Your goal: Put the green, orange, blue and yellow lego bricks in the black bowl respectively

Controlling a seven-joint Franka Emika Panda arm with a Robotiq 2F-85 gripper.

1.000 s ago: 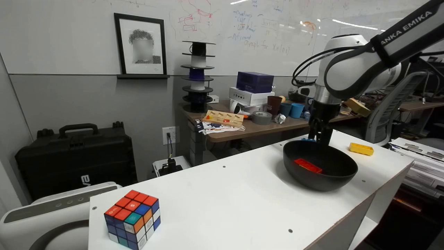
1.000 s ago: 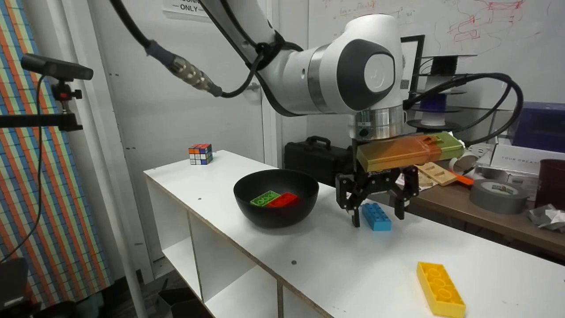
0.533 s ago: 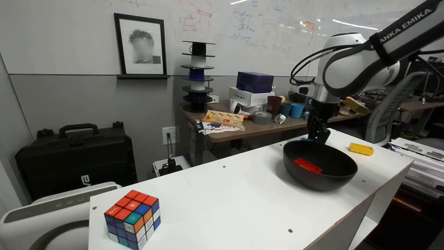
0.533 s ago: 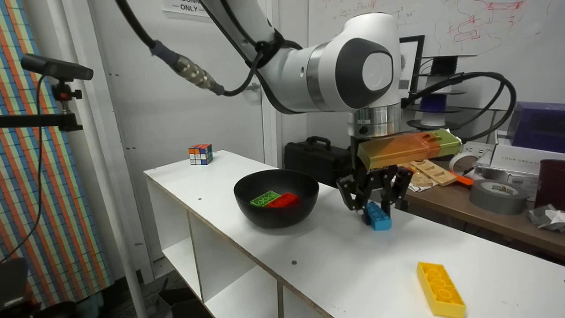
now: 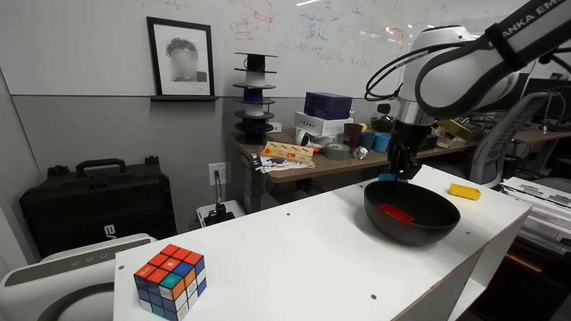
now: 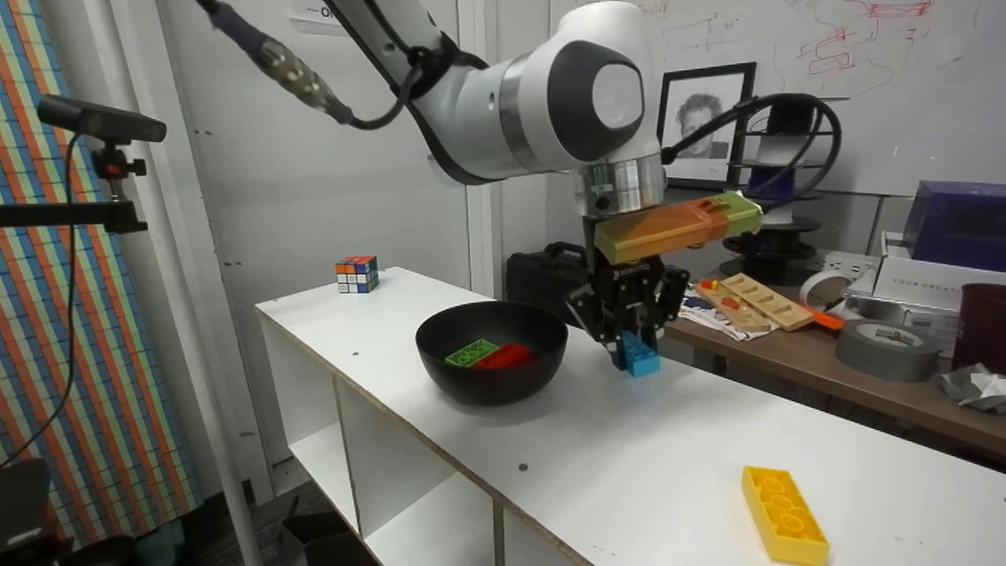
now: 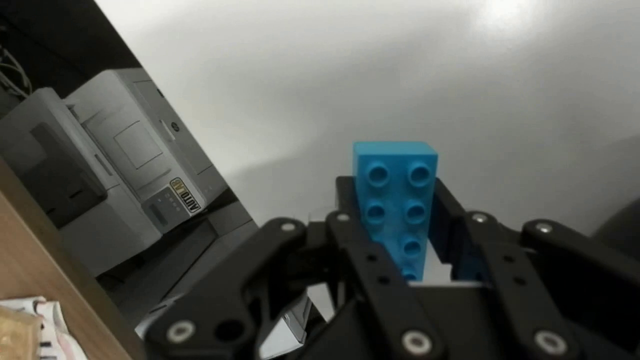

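"Since you're closer, tell me: what has the gripper (image 6: 637,352) got?"

"The blue brick (image 7: 392,195). The fingers (image 7: 345,192) are drawn in tight against its two long sides, and the studs face up."

"Is it clear of the shelf (image 6: 629,456)?"

"I can't tell whether its underside touches. It's near the bowl (image 6: 440,373), toward the desk (image 5: 339,166), and outside the rim."

"So which ones are in the bowl?"

"The green brick (image 6: 471,354) and the red-orange brick (image 6: 507,357), lying right beside each other. Look from the end where the cube (image 5: 171,281) sits, though, and you only see the red-orange one over the rim."

"And the yellow brick (image 6: 786,515)?"

"Out on the shelf, hollow side up, well apart from the bowl and the gripper both."

"That cube's a good way off too."

"Yes, toward the opposite end, with the bowl between it and the yellow brick."

"Busy desk behind."

"A tower of spools (image 5: 254,96), a roll of grey tape (image 5: 337,152), some cups (image 5: 382,141). Lower down there's a black case (image 5: 102,200), and higher up, a framed portrait (image 5: 184,58)."
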